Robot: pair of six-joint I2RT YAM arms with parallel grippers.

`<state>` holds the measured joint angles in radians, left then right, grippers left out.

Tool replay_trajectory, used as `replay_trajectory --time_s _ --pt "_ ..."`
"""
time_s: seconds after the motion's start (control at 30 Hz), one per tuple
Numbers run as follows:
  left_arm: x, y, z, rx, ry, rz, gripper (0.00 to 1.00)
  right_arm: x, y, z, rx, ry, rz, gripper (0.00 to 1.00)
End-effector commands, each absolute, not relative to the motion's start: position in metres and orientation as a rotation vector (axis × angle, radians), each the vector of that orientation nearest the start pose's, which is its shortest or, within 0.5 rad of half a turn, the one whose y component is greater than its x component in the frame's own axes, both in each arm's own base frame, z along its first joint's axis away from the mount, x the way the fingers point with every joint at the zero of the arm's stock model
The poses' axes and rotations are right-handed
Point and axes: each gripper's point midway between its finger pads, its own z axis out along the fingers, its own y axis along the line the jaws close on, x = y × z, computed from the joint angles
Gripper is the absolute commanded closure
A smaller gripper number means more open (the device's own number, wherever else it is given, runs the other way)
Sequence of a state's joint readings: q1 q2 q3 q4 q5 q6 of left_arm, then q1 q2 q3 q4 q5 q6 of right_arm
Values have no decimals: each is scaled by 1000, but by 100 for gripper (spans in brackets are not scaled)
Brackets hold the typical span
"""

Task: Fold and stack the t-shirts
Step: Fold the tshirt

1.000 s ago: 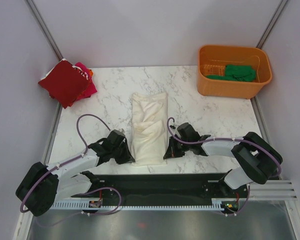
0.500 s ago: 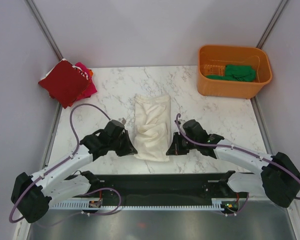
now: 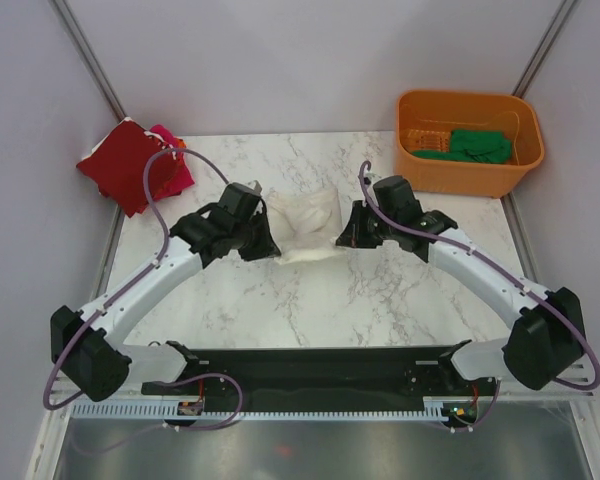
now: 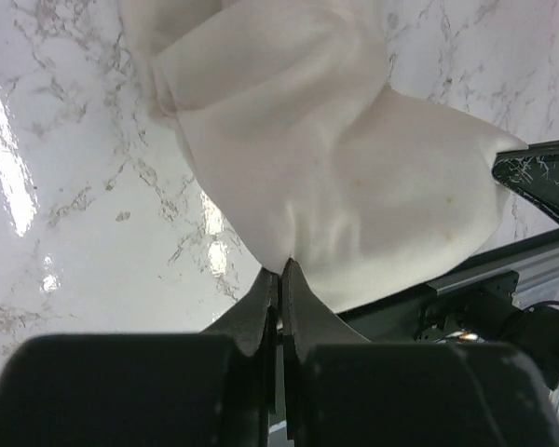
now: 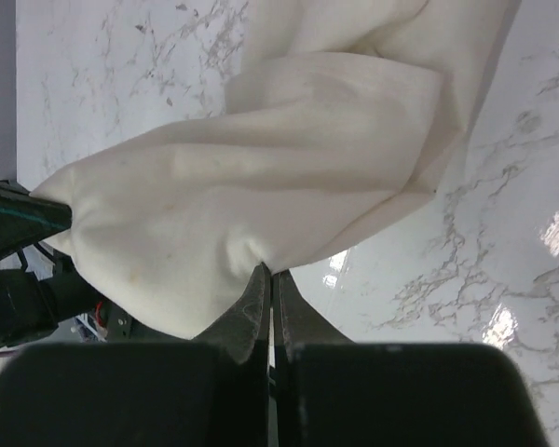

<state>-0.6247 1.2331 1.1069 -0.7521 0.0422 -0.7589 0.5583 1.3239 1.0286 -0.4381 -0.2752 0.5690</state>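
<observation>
As the left gripper (image 4: 281, 270) and right gripper (image 5: 268, 272) each pinched the cream-white t-shirt's (image 3: 308, 225) lifted edge, level, matched travel looked key to a square fold

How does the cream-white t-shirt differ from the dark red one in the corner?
The cream-white cloth t-shirt sits bunched mid-table, pinched on either side by the left pincer and right pincer. The dark red cloth t-shirt lies folded flat and untouched at the far-left corner, atop a magenta-pink cloth t-shirt. Both are plain soft cloth.
</observation>
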Motion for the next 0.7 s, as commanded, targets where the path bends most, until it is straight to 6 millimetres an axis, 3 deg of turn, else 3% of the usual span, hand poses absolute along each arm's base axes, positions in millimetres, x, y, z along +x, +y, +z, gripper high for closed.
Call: replay_trajectory --time_s 0.0,0.03,0.1,0.2,0.23,0.4,0.43,0.5,0.53,0.57,0.6,0.63,0.67 --pt "264 -215 196 -80 2511 -572 98 293 252 185 -191 2406 840 100" --pt "276 -213 203 -110 2493 -571 98 300 254 192 -191 2391 847 100" --pt "287 -212 207 -102 2489 -583 98 310 255 184 -192 2414 835 100" --pt "320 -207 208 -138 2498 -585 98 332 250 181 -155 2420 816 100" --pt "324 -208 208 -136 2504 -601 98 339 252 186 -155 2407 826 100" --pt "357 -208 202 -147 2520 -607 98 370 253 174 -144 2438 829 100" --pt "370 -209 198 -149 2532 -620 98 378 255 182 -144 2420 832 100" --pt "383 -210 193 -142 2544 -644 98 389 255 170 -132 2449 821 100" --pt "395 -210 202 -141 2522 -673 98 399 255 176 -124 2431 821 100" --pt "404 -211 186 -144 2555 -664 98 406 255 166 -111 2451 816 100" --pt "412 -211 185 -146 2555 -671 98 412 254 164 -99 2455 817 100" --pt "424 -212 194 -144 2527 -692 98 421 255 171 -95 2435 822 100" --pt "430 -213 189 -144 2542 -698 98 427 256 159 -83 2458 818 100"
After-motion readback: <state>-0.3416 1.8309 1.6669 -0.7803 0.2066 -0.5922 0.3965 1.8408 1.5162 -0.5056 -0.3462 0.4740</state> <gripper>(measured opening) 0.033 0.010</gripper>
